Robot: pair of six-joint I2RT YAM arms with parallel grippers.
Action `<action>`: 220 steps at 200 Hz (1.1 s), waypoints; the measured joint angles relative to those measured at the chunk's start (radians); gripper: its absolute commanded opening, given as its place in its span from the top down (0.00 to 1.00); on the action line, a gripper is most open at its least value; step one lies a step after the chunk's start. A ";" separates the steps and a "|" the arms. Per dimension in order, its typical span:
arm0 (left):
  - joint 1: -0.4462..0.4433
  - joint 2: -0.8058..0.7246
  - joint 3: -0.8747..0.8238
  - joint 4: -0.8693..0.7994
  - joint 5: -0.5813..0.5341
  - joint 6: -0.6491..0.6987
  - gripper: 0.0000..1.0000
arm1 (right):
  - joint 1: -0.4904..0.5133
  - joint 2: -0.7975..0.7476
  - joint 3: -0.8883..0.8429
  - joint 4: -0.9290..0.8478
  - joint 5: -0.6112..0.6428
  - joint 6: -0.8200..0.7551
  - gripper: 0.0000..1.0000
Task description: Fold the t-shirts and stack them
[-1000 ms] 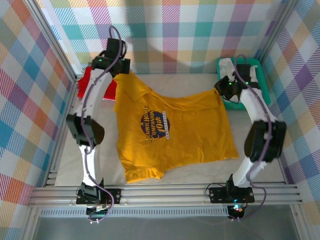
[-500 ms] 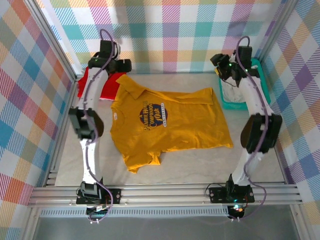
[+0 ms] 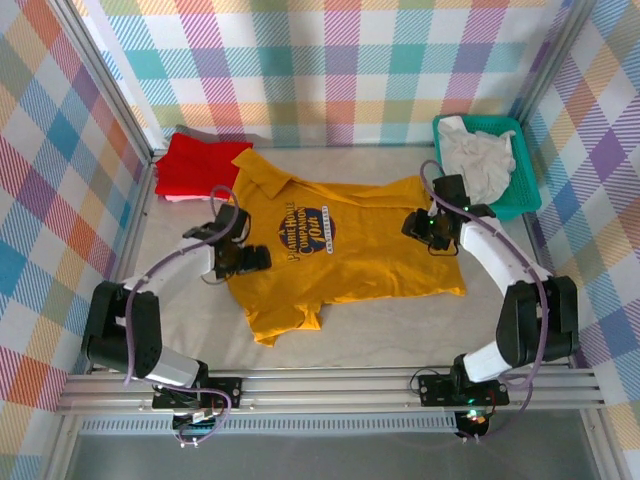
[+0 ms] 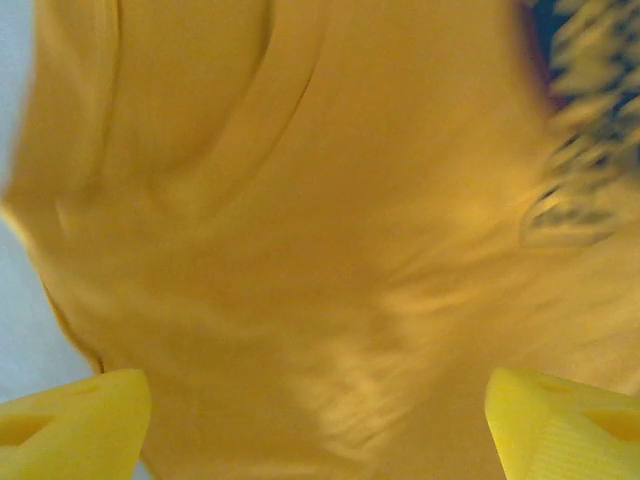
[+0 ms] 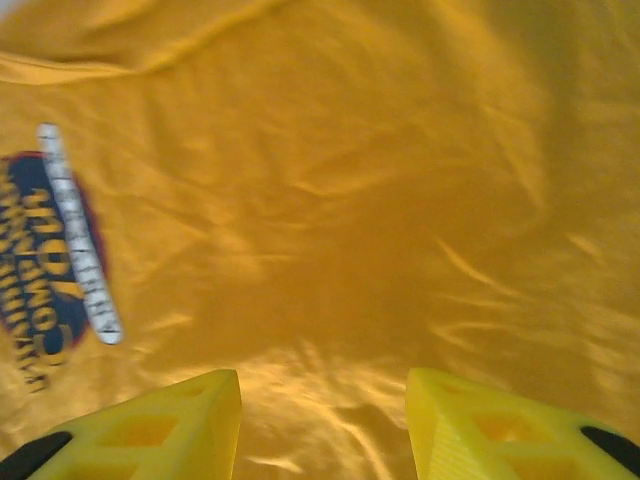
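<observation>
The mustard-yellow t-shirt [image 3: 350,250] lies spread on the table, logo [image 3: 310,237] up and collar toward the back left. My left gripper [image 3: 250,262] hovers over its left edge; in the left wrist view the gripper [image 4: 315,400] is open, yellow fingertips [image 4: 80,420] wide apart over the cloth. My right gripper [image 3: 418,225] is above the shirt's right side and stands open [image 5: 322,395], holding nothing, with the logo [image 5: 50,260] to its left. The red t-shirt [image 3: 198,160] lies at the back left. The off-white t-shirt [image 3: 478,160] is heaped in the basket.
The teal mesh basket [image 3: 520,200] stands at the back right corner. Checked walls close in the back and both sides. Aluminium rails [image 3: 330,385] run along the near edge. Bare table [image 3: 400,330] shows in front of the yellow shirt.
Both grippers have let go of the yellow shirt and opened. Both arms have swung from the back of the table toward the near side, and the shirt has settled flat.
</observation>
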 measured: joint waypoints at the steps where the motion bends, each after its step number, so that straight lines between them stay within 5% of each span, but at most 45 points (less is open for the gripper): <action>1: 0.000 0.001 -0.003 0.000 0.002 -0.002 0.17 | -0.001 0.002 0.002 0.000 0.000 0.000 0.53; 72: -0.126 0.013 -0.098 0.103 0.004 -0.154 0.24 | -0.052 0.338 0.274 0.073 -0.024 0.126 0.50; 104: -0.126 -0.098 -0.236 0.160 -0.015 -0.237 0.44 | -0.064 0.458 0.348 0.111 -0.032 0.195 0.50; 121: -0.126 -0.152 -0.296 0.176 -0.032 -0.273 0.65 | -0.062 0.493 0.368 0.166 -0.034 0.232 0.49; 149: -0.124 -0.204 -0.350 0.205 -0.052 -0.312 0.72 | -0.061 0.514 0.373 0.245 -0.034 0.294 0.48; 176: -0.117 -0.187 -0.353 0.222 -0.060 -0.316 1.00 | -0.048 0.539 0.404 0.272 -0.034 0.338 0.47; 220: -0.092 -0.184 -0.339 0.215 -0.069 -0.311 1.00 | 0.006 0.531 0.405 0.222 -0.006 0.355 0.46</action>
